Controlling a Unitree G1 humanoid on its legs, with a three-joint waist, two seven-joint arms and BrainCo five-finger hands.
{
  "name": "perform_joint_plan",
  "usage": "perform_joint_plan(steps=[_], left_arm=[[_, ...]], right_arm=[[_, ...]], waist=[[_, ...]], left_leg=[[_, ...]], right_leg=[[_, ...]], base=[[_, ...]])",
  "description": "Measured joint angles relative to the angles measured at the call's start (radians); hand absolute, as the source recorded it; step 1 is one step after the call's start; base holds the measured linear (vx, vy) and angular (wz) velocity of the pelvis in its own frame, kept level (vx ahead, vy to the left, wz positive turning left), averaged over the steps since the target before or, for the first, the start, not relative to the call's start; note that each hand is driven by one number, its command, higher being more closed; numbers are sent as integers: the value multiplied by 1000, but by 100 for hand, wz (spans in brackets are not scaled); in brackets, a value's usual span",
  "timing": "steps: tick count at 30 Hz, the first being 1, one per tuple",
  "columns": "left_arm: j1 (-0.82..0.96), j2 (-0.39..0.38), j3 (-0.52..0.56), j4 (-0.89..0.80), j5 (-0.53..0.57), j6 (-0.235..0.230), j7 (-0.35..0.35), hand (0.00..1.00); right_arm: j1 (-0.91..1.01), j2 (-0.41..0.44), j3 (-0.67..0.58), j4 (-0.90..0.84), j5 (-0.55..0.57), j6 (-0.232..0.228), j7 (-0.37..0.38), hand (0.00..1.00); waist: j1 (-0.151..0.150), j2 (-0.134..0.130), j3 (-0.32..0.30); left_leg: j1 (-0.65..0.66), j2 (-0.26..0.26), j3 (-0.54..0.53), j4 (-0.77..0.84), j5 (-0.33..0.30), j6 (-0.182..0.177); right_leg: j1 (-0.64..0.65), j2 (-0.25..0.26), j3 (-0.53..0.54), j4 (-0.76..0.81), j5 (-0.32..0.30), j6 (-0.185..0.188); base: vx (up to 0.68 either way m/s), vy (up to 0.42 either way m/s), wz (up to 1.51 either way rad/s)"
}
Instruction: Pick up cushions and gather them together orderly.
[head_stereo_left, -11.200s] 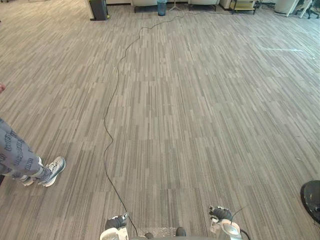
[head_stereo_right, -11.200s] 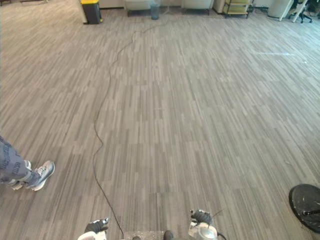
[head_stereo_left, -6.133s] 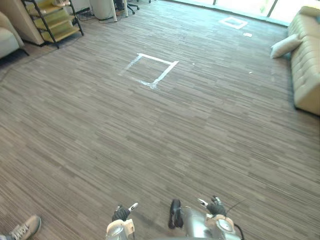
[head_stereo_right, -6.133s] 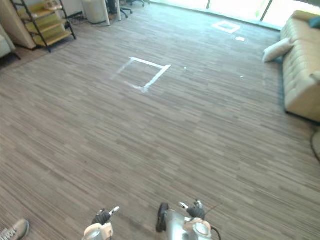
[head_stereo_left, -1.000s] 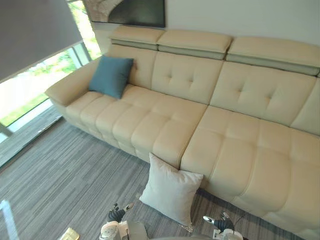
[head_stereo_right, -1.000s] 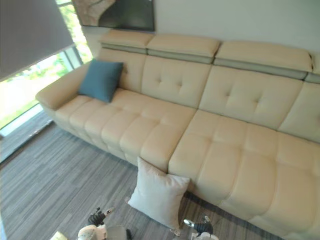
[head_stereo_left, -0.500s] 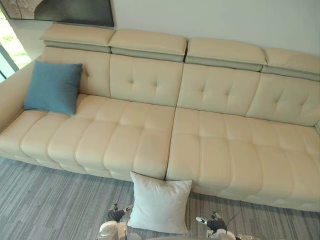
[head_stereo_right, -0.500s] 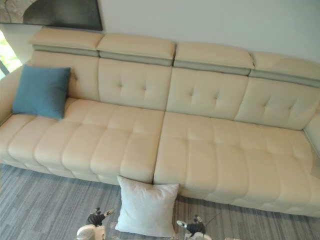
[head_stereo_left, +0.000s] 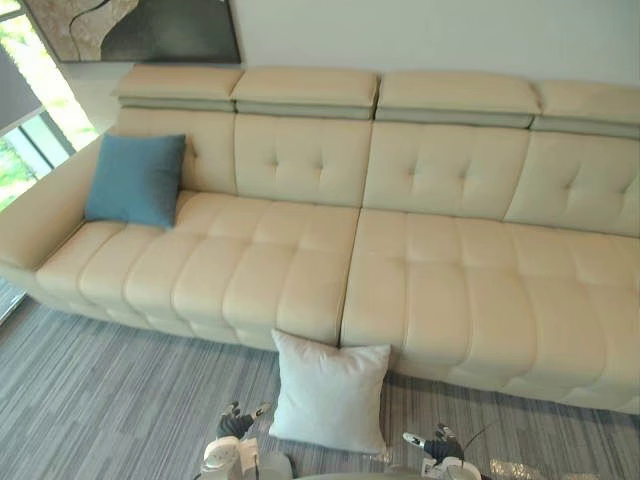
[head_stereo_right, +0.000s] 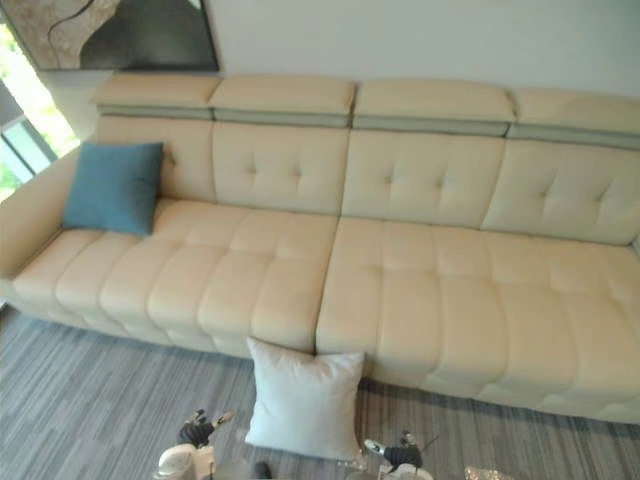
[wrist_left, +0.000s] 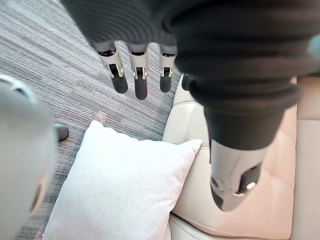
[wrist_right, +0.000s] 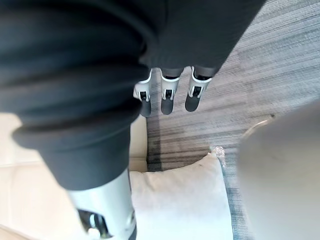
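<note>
1 blue cushion (head_stereo_left: 135, 180) leans against the backrest at the left end of the sofa (head_stereo_left: 450, 260). Low over the carpet (head_stereo_left: 100, 400), the left hand (head_stereo_left: 236, 422) holds nothing, its fingers straight and apart. Just beside it, 1 white cushion (head_stereo_left: 330, 392) stands on the carpet against the sofa's front edge. Beyond it, the right hand (head_stereo_left: 437, 441) is likewise empty, fingers straight.

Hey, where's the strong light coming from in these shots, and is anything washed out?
Left eye view: daylight pours through the window on the robot's left, washed out there; the sofa is evenly lit. Right eye view: same glare at that edge.
</note>
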Motion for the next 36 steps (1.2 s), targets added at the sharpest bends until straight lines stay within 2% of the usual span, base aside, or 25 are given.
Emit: perform_joint_plan(steps=[2,3,4,5,6,7,9,12,15,17,22,23,27,32,36], left_arm=[[-32,24,-10,-15,-33,0,5,0],[-63,48,-21,-35,-54,-1,7,0],[-77,56,-22,-42,-66,-1,10,0],[-118,71,-22,-64,-87,-1,26,0],[-133,74,-20,-68,-91,-2,27,0],[-180,80,-14,-73,-107,-2,34,0],[-236,88,-7,-110,-129,-7,48,0],[-334,108,3,-172,-159,-19,68,0],[-451,138,4,-220,-188,-29,89,0],[-558,177,4,-244,-204,-31,93,0],[-721,246,-12,-259,-217,-44,109,0],[-768,266,-30,-260,-218,-47,110,0],[-863,288,-127,-266,-212,-49,111,0],[-951,277,-274,-310,-183,-49,115,0],[-972,235,-330,-339,-183,-48,169,0]], right_arm=[[-44,-1,7,-3,24,-2,-5,0],[-78,2,9,-45,44,-3,-7,0],[-91,2,9,-67,53,-6,-7,0],[-135,-1,6,-119,83,-13,-9,0],[-151,-3,6,-130,91,-15,-9,0],[-194,-17,6,-168,114,-18,-13,0],[-266,-31,6,-224,140,-28,-28,0],[-376,-41,-6,-281,195,-53,-49,0],[-498,-59,-28,-322,236,-74,-78,0],[-601,-85,-52,-350,267,-87,-102,0],[-798,-162,-74,-348,311,-100,-129,0],[-863,-185,-70,-348,317,-107,-133,0],[-977,-221,-28,-346,349,-123,-148,0],[-1080,-211,62,-334,389,-125,-155,0],[-1124,-164,97,-307,436,-135,-163,0]], waist=[[0,-13,37],[2,-27,64],[3,-30,70],[3,-39,97],[3,-38,111],[3,-32,143],[5,-22,159],[5,-16,189],[5,-16,208],[4,-16,241],[6,-16,286],[7,-15,305],[12,-13,307],[15,-13,308],[19,-13,308]], left_leg=[[-102,18,-10,97,-31,0],[-204,31,-15,165,-36,3],[-257,37,-18,191,-37,4],[-369,48,-13,238,-36,3],[-394,51,-13,252,-36,3],[-466,62,-12,299,-37,6],[-597,82,-10,373,-42,22],[-762,100,-9,434,-37,30],[-947,108,-15,483,-16,49],[-1062,116,-19,516,2,66],[-1218,122,-22,558,11,77],[-1251,125,-24,564,11,77],[-1333,125,-29,584,11,77],[-1382,113,-36,592,11,77],[-1390,98,-37,589,12,80]], right_leg=[[-110,-1,11,120,-44,-3],[-222,-1,24,209,-68,-10],[-279,-1,28,242,-73,-12],[-400,2,46,310,-73,-12],[-428,3,49,327,-73,-12],[-507,6,63,379,-74,-14],[-648,15,84,458,-77,-18],[-827,21,97,531,-71,-24],[-1018,25,107,599,-65,-25],[-1135,29,113,640,-54,-25],[-1293,28,119,691,-54,-24],[-1326,29,118,698,-54,-23],[-1410,28,120,726,-59,-16],[-1456,16,119,743,-64,-22],[-1463,9,122,742,-64,-23]], base=[[-278,-3,5],[-362,-22,-6],[-355,-25,-14],[-255,-14,-12],[-209,-7,-18],[-199,1,-17],[-208,9,-22],[-153,-10,-13],[-93,-45,-1],[-14,-47,2],[-15,-25,3],[-39,-22,-1],[-42,-5,3],[-34,20,8],[-23,40,7]])
